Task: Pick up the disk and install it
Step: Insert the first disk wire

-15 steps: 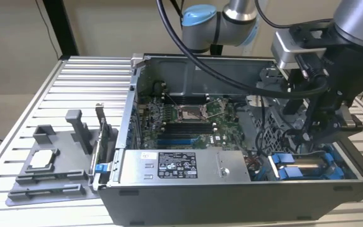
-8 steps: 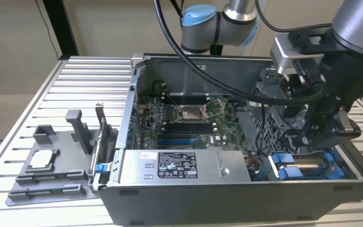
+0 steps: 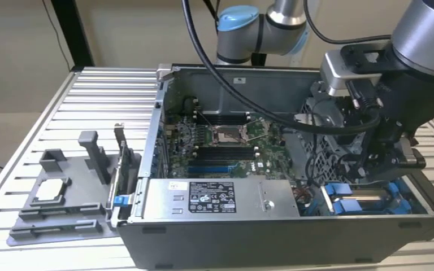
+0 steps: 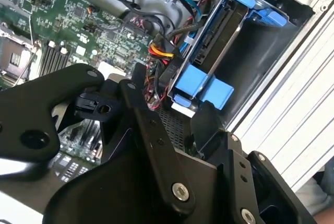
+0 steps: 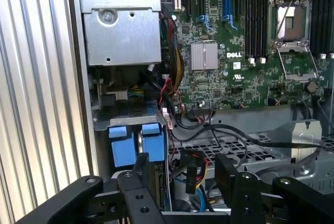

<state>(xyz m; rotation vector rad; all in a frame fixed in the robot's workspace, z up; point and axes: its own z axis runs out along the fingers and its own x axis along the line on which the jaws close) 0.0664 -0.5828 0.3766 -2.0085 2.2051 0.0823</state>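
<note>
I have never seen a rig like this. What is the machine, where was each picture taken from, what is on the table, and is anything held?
The machine is a robot arm with a two-fingered gripper at its end. The exterior view is taken from a camera off the arm. Both wrist views come from cameras riding on the arm, looking past the gripper. On the slatted table stands an open computer case. Beside it, on the exterior view's left, is a grey holder with a small chip. The gripper reaches into the case, open and holding nothing. Close by it the disk, in its blue frame, sits in a bay at the case's corner.
</note>
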